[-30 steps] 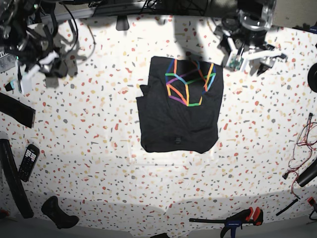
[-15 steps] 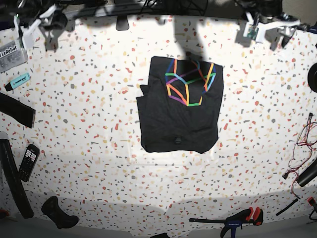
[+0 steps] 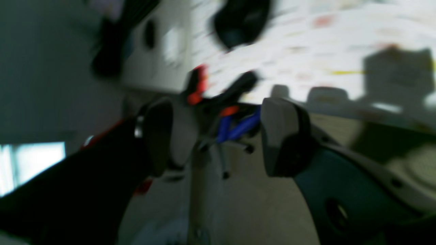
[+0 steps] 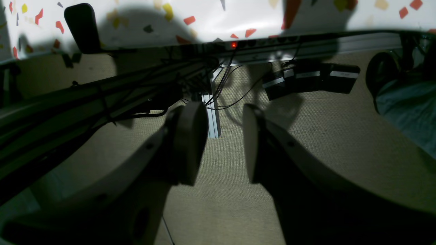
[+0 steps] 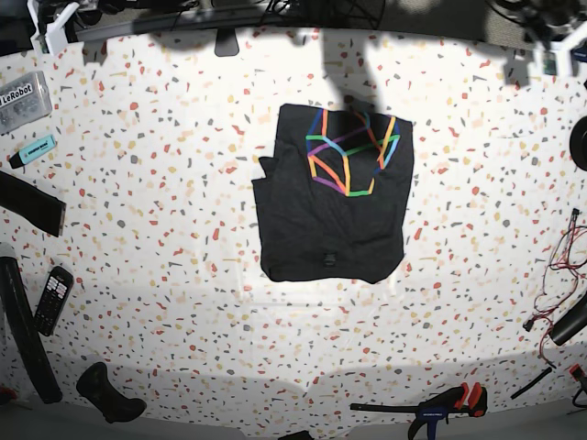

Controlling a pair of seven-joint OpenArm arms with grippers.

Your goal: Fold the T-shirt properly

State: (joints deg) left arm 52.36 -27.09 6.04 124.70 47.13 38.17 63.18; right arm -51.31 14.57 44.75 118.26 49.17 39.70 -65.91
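T-shirt [image 5: 334,195]: folded into a compact rectangle mid-bench [image 5: 165,229], print up; folding looks finished.
Left gripper [image 3: 218,139]: wide apart, empty.
Right gripper [image 4: 224,143]: partly parted, empty.

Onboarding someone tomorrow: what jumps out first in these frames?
The folded dark T-shirt with a rainbow line print lies mid-table on the white speckled tabletop. Both arms are pulled off it: the left gripper and right gripper hang open and empty past the table's edge.
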